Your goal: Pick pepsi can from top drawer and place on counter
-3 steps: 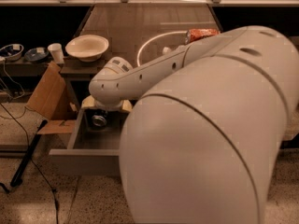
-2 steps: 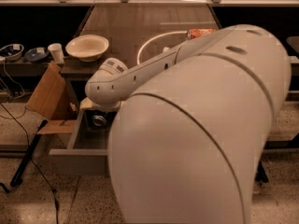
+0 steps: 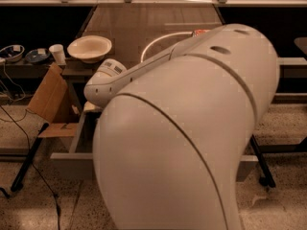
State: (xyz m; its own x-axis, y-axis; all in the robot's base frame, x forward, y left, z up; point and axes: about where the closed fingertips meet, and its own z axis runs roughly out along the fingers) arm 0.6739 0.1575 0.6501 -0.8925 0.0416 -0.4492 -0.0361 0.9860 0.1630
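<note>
- The robot's big white arm fills the view, its forearm dipping towards the open, wide grey metal top drawer.
- The end effector is down at the forearm's tip, hidden behind the shell. Clenched or released? Cannot tell.
- The small dark blue pepsi can is out of sight, with the arm covering the drawer's inside.
- Beyond the end effector lies the glossy grey-brown counter surface.
- A round cream bowl sits up and to its left.

The arm crosses the front edge of the counter and covers most of the open top drawer. The gripper is hidden beneath the arm's end, at the drawer's left end. A bowl occupies the front-left corner. The rear of the counter is open. Cardboard flanks the drawer's left side.
</note>
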